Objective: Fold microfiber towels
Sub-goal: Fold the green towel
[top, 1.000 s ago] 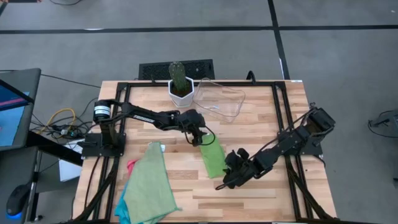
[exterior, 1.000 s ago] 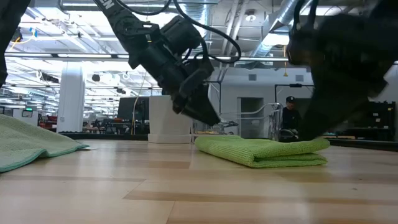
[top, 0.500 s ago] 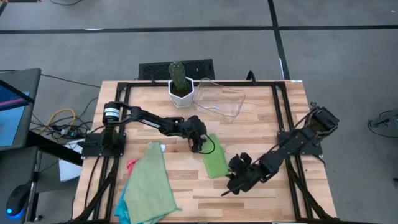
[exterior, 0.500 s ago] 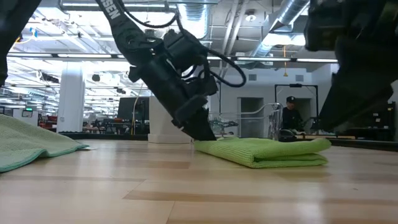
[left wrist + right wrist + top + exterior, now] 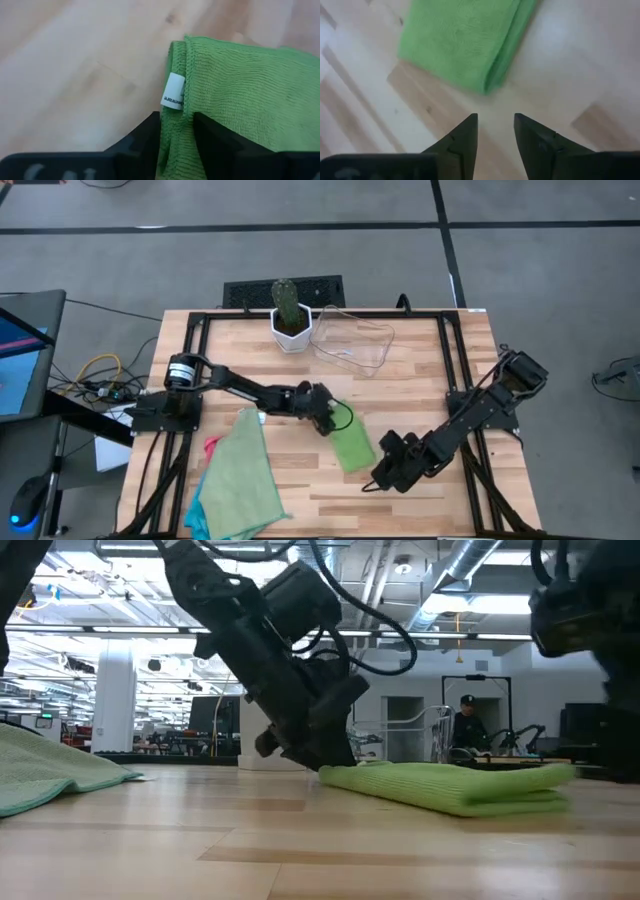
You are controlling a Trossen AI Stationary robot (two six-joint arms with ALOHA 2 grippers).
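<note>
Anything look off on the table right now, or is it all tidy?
Mostly tidy. The folded green towel lies askew to the table edges, one end pinched by the left gripper. The unfolded towels sit in a loose heap at the table's front-left corner, overhanging its edge. Right gripper is open, empty.

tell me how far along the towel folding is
Done: one green towel lies folded mid-table. In hand: the left tool has that towel's corner between its fingers; the right tool hangs open beside it, empty. Left: the pile of green, pink and blue towels at the table's left edge looks unfolded.
</note>
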